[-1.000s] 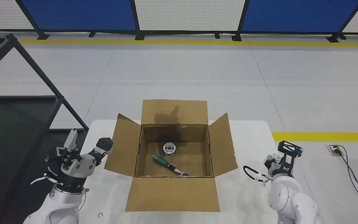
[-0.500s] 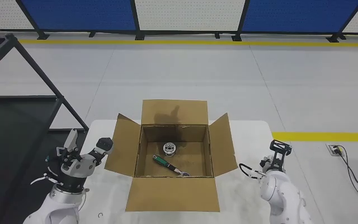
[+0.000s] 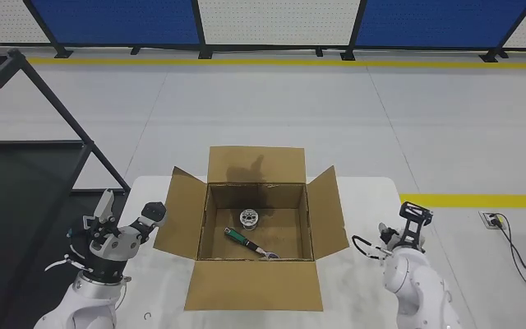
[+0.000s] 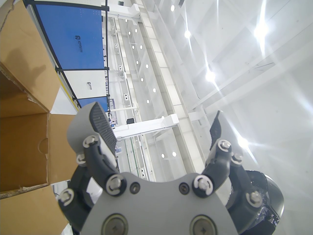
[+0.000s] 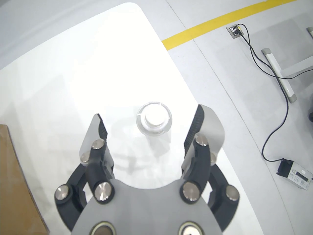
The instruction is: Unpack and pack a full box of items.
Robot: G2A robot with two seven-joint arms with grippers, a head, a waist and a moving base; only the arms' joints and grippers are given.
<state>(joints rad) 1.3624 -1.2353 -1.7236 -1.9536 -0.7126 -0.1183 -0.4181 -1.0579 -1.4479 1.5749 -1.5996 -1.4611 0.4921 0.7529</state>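
An open cardboard box (image 3: 255,284) is sitting in the middle of the white desk (image 3: 366,193), all four flaps folded outward. Inside it a small round metal part (image 3: 249,217) is resting near the back wall, and a green-handled tool (image 3: 241,238) is lying slantwise on the floor of the box just in front of it, its silver end pointing toward the front right corner; the two are lying close but apart. The right claw (image 5: 150,117) is hanging over the desk to the right of the box, beyond the right flap, with its fingers (image 5: 100,128) spread apart and gripping nothing. Directly beneath it a clear bottle (image 5: 154,121) with a white cap is standing upright on the desk, seen from above between the two fingers and touching neither of them. The left claw (image 4: 157,118) is sitting beside the left flap of the box, tilted upward toward the ceiling lights, its fingers also standing wide apart with nothing between them; the brown wall of the box is showing just beside it. On the grey floor beyond the right edge of the desk a yellow line (image 5: 234,13) is running past, and a black cable (image 5: 266,69) is trailing from a floor socket (image 5: 235,30) toward a small grey unit (image 5: 294,172).
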